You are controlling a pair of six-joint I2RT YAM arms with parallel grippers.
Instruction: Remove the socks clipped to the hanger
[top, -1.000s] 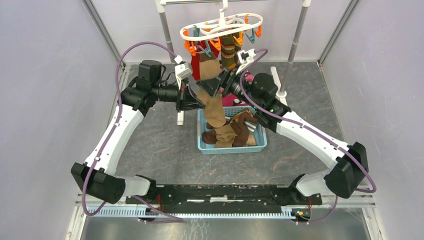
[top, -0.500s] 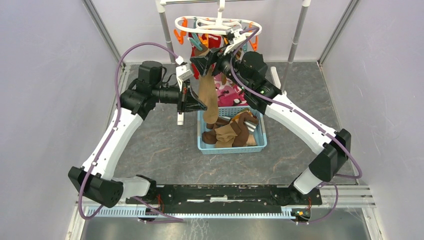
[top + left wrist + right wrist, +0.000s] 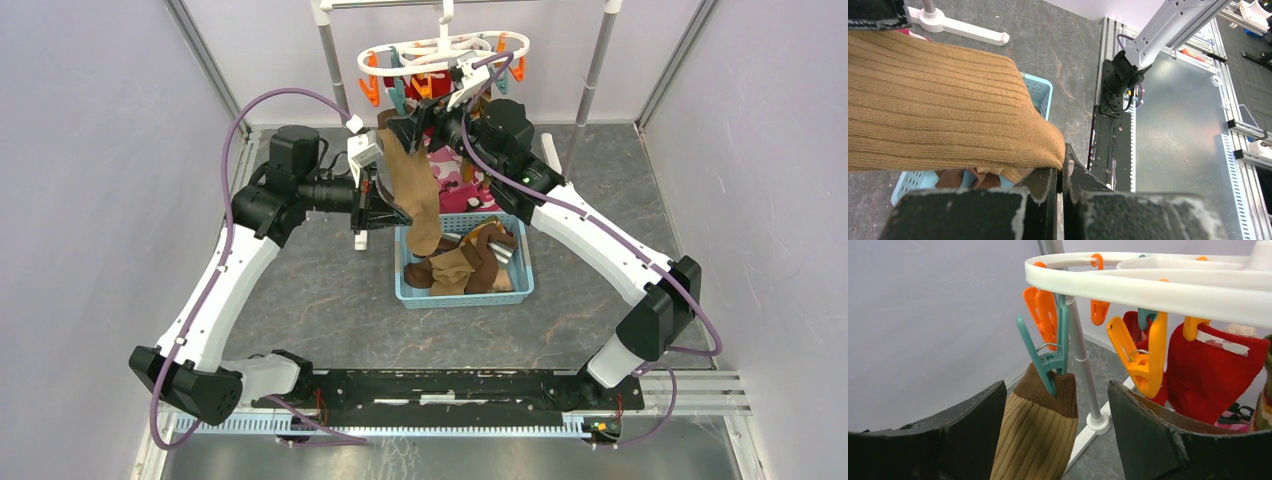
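Tan sock (image 3: 1035,440) hung from a teal clip (image 3: 1050,357) on the white hanger (image 3: 1148,285).
The right gripper (image 3: 1054,390) stood open, its jaws either side of the sock's brown cuff and not touching it. Lower down, the left gripper (image 3: 1062,170) was closed, apparently pinching the sock's edge above the blue basket (image 3: 400,270).

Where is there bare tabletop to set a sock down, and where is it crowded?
Bare tabletop lies left of the blue basket, right of it and between it and the arm bases. Crowded under the hanger: left pincer, right pincer, tan sock.
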